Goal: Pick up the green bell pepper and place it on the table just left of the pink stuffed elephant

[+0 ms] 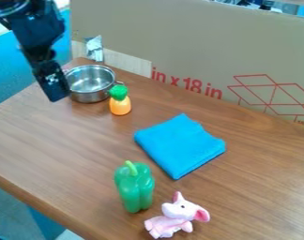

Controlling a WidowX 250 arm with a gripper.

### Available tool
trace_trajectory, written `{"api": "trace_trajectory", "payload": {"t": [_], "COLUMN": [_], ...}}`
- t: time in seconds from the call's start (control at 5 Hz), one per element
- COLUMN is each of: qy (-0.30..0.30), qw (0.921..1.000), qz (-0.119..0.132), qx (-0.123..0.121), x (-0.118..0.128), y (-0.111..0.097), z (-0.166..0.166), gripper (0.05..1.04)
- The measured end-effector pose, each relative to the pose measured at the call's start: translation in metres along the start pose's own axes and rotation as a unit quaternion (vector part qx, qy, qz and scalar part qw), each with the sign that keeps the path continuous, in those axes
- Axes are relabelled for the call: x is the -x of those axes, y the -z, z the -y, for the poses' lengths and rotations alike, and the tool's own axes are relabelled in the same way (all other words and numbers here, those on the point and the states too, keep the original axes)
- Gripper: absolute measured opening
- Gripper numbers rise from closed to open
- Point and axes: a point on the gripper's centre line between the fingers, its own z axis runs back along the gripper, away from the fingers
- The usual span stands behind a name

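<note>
The black gripper [54, 89] hangs at the upper left, over the table's left part, just left of a silver metal pot [90, 83] and overlapping its left edge in view. Right beside the pot stands an orange toy [120, 106] with a green top. A folded blue cloth [181, 145] lies flat near the middle of the table. Toward the front, a green toy bell pepper [135, 187] stands upright, and a pink and white stuffed elephant [176, 216] is to its lower right.
A cardboard wall [198, 51] with red print runs along the back of the wooden table [60, 150]. Behind the pot, a small foil-like packet [94, 48] stands at the cardboard. The table's front left edge drops off toward the lower left.
</note>
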Motion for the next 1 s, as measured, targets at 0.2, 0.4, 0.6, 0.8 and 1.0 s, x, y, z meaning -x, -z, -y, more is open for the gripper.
{"api": "trace_trajectory", "payload": {"t": [0.2, 0.4, 0.6, 0.8, 1.0], "qy": [-0.071, -0.157, -0.161, -0.162, -0.162], "qw": [0.9974, 0.9875, 0.9869, 0.9867, 0.9868], "qz": [0.004, 0.006, 0.006, 0.006, 0.006], "qx": [0.009, -0.002, -0.003, -0.002, -0.003], "x": [0.003, 0.004, 0.003, 0.004, 0.004], "y": [0.012, 0.021, 0.021, 0.021, 0.020], "z": [-0.024, -0.037, -0.037, -0.037, -0.037], "gripper": [1.006, 1.005, 1.005, 1.005, 1.005]}}
